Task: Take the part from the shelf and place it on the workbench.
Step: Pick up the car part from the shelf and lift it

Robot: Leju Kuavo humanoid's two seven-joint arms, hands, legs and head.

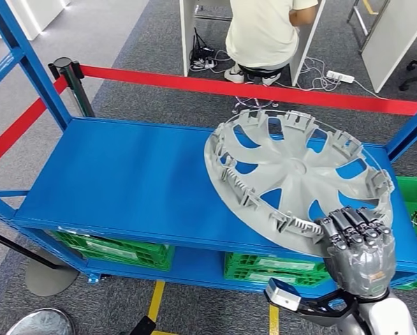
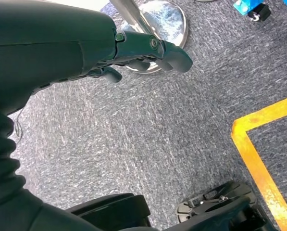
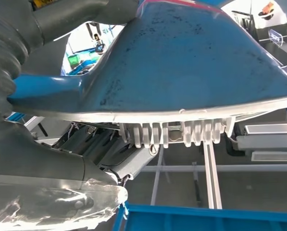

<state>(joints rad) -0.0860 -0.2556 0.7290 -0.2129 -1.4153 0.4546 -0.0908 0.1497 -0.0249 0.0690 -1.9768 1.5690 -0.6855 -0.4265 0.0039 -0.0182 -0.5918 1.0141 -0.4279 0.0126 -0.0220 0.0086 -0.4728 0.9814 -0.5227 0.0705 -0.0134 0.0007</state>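
My right hand (image 1: 360, 246) grasps the near rim of the wheel cover (image 1: 295, 174), one edge lifted off the blue shelf (image 1: 121, 181). My left hand (image 2: 142, 48) hangs released. Carrying and placing remain.

Labels on the green crates (image 1: 273, 269) seem unreadable.

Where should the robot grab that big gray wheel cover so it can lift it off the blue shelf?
By the near rim, from the robot's side. The wheel cover lies tilted, its near edge overhanging the blue shelf, so the fingers of the right hand can hook over that thin edge.
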